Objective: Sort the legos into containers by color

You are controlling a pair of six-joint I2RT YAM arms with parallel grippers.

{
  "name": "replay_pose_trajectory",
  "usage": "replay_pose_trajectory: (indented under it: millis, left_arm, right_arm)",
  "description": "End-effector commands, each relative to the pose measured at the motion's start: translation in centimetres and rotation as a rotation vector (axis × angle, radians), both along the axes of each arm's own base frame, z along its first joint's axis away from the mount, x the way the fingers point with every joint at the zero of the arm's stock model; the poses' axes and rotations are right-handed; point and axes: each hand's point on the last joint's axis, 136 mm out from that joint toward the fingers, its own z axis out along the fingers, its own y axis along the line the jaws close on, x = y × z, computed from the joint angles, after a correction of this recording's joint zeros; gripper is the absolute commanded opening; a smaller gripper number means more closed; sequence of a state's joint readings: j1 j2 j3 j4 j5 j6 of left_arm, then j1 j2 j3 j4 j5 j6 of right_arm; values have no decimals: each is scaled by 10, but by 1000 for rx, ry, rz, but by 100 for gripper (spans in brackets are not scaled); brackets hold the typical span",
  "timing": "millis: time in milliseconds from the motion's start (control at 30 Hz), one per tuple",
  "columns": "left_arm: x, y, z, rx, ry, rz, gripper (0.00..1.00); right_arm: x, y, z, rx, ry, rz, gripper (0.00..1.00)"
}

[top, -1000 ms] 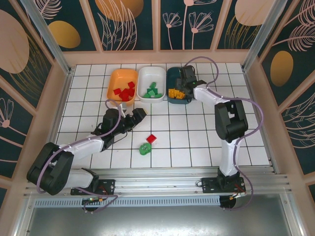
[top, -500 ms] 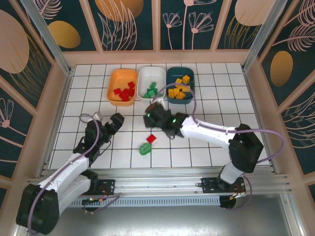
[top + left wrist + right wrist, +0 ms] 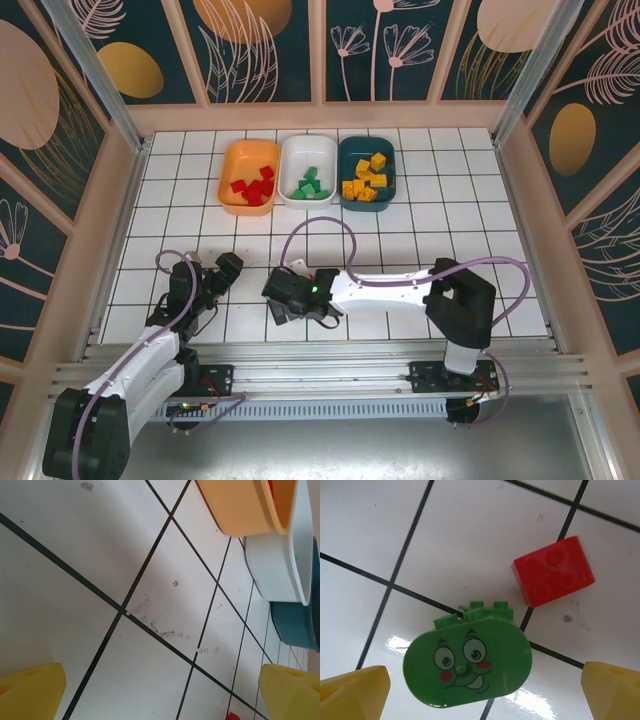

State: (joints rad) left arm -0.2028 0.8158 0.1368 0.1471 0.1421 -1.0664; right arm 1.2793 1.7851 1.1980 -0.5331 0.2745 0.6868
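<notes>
Trouble could start at the near side of the table (image 3: 400, 240). The right hand (image 3: 282, 303) hangs over the last two loose legos. One is a green brick with a smiley face (image 3: 467, 667), and a red brick (image 3: 553, 577) sits just beside it. The hand's yellow fingers (image 3: 355, 692) are spread wide and hold nothing.

I think the two bricks are so close that the hand might pinch both at once. It might also knock the red one away. The green one looks round and smooth, so it could slip out.

The left hand (image 3: 228, 266) is near on the left, open too and holding nothing. If both arms go for the same spot, they could bump.

Far back, three containers stand in a row. The orange bin (image 3: 236, 162) on the left holds red bricks. The white bin (image 3: 296, 155) in the middle holds green ones. The teal bin (image 3: 352, 160) on the right holds yellow-orange ones.
</notes>
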Motion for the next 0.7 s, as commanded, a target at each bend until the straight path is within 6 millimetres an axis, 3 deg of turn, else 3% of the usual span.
replay_pose_trajectory:
  millis: [0, 300, 667]
  left_arm:
    - [2, -2, 6, -2, -26, -22, 98]
    - [0, -2, 7, -3, -29, -23, 99]
    - [2, 0, 8, 16, -28, -19, 99]
  right_arm:
    - [-4, 4, 0, -9, 19, 7, 98]
    - [1, 15, -13, -25, 13, 58, 88]
    - [11, 12, -17, -13, 18, 60, 74]
